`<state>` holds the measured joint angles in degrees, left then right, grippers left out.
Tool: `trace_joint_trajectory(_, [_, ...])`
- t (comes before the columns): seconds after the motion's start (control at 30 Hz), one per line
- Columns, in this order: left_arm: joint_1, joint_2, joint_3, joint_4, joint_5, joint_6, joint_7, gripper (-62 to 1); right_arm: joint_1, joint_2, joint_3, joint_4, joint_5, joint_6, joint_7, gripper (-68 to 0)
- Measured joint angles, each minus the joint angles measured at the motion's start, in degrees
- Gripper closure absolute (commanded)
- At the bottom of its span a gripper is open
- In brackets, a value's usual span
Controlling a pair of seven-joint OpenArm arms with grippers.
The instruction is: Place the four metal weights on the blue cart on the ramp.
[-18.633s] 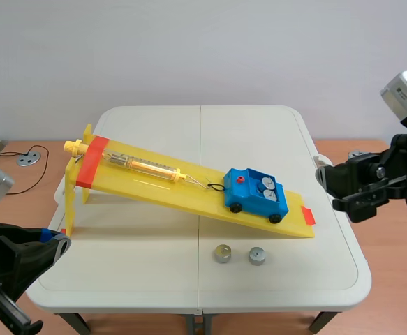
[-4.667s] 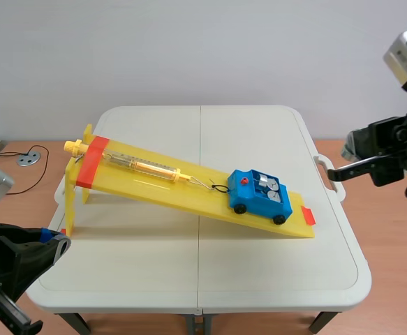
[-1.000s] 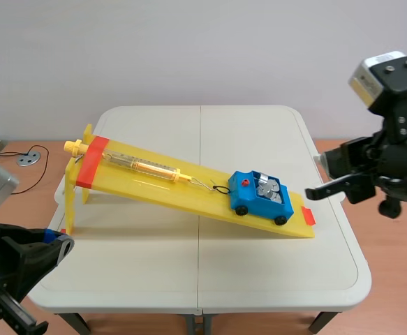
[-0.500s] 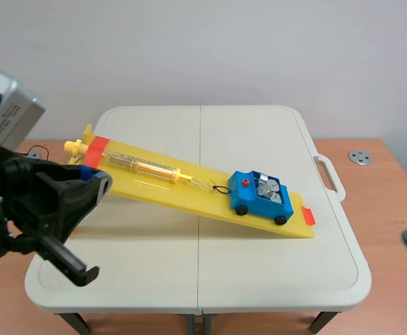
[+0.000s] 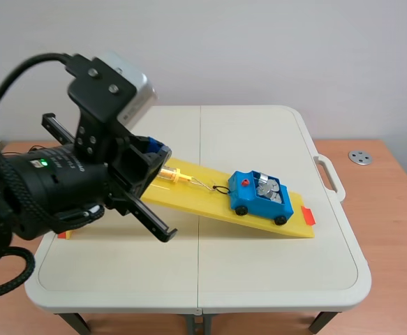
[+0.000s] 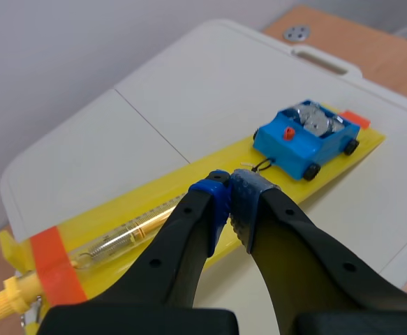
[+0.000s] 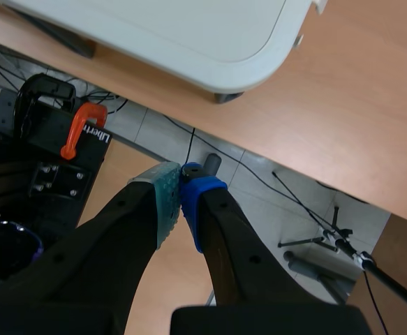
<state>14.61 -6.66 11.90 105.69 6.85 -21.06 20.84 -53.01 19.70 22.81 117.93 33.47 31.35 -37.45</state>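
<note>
Holding nothing, the left claw (image 6: 230, 194) and right claw (image 7: 181, 183) are hanging pinched together, likely because the weights (image 6: 313, 120) are sitting in the cart (image 6: 295, 145) ahead of the left.

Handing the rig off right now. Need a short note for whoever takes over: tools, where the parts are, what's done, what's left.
Left tool: shut on nothing, raised over the yellow ramp, uphill of the cart.
Right tool: shut on nothing, off the table, facing the floor past its edge.
Blue cart: low on the ramp, hooked to the spring scale.
Metal weights: piled in the cart's bed; the count can't be read.
Done: the weights look loaded.
Left: confirm all four are in the cart.
</note>
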Motion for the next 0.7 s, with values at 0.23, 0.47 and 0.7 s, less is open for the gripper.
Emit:
trace_joint_trajectory(0.23, [-6.7,0.0,1.5,-10.8,4.1,2.9,0.1,-3.5,-1.0,0.0,0.0,0.0,-0.5,0.0,0.0,-0.6])
trace_joint_trajectory(0.47, [-10.4,0.0,1.5,-15.5,6.1,7.6,0.1,-3.6,-1.0,0.0,0.0,0.0,-0.5,0.0,0.0,-0.6])
trace_joint_trajectory(0.7, [-10.8,0.0,1.4,-16.2,6.6,8.9,0.1,-3.6,-1.0,0.0,0.0,0.0,-0.5,0.0,0.0,-0.6])
